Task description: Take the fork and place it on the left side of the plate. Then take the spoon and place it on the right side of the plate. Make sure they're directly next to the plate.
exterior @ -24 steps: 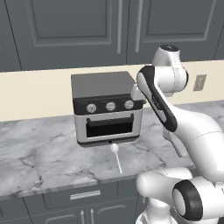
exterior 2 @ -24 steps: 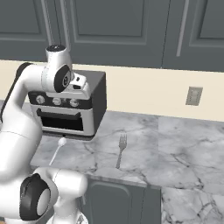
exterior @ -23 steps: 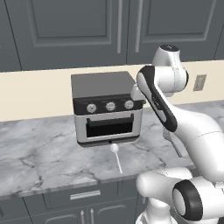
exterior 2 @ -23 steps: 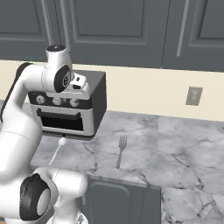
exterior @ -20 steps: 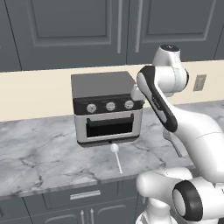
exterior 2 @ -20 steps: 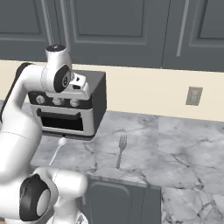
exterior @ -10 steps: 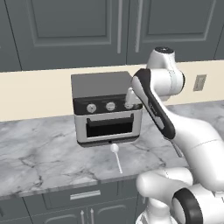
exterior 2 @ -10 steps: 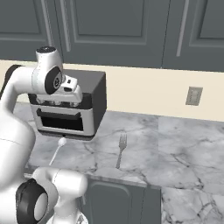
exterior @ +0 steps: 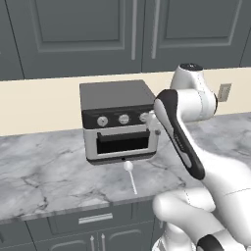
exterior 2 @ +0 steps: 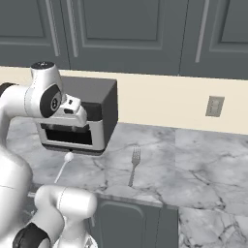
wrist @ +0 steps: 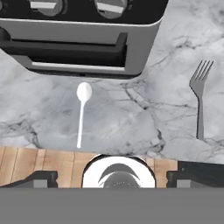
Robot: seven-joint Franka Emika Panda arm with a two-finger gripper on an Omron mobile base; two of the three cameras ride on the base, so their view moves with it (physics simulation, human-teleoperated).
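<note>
While the claw (wrist: 112, 178) is standing released, with its two dark fingertips (wrist: 38, 178) spread wide at the bottom of the hand view and nothing between them, it is hanging above the marble counter (wrist: 131, 118) and looking down on it. Ahead of the left fingertip in that view, the spoon (wrist: 82, 111) is lying flat on the counter, its round bowl pointing toward the toaster oven (wrist: 78, 35) and sitting just in front of the oven door. Well apart from the spoon, on the other side of the view, the fork (wrist: 200, 94) is lying flat with its tines pointing toward the wall. Seen from the right base view, the spoon (exterior 2: 63, 165) is resting near the counter's front edge below the oven (exterior 2: 92, 116), and the fork (exterior 2: 133, 164) is lying to its right. Grey cabinets (exterior: 122, 34) are hanging above the counter (exterior: 44, 171)
</note>
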